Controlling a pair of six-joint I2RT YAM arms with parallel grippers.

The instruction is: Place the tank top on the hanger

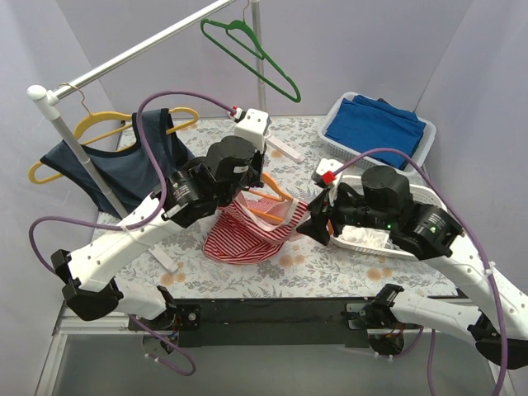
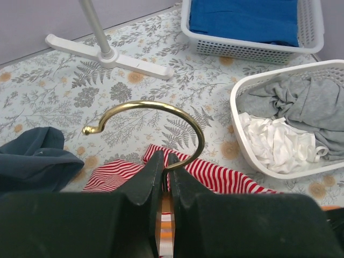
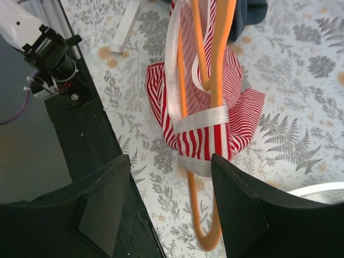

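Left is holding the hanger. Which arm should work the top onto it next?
Right. The right gripper is open and empty over the top and hanger; the left gripper is shut on the hook, likely needed to steady it.

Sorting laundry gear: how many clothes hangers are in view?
3. Green hanger bare on the rail; yellow hanger on the rail, carrying a navy top; orange hanger held above the table, threaded through the striped tank top, hook in the left gripper. None obviously hidden.
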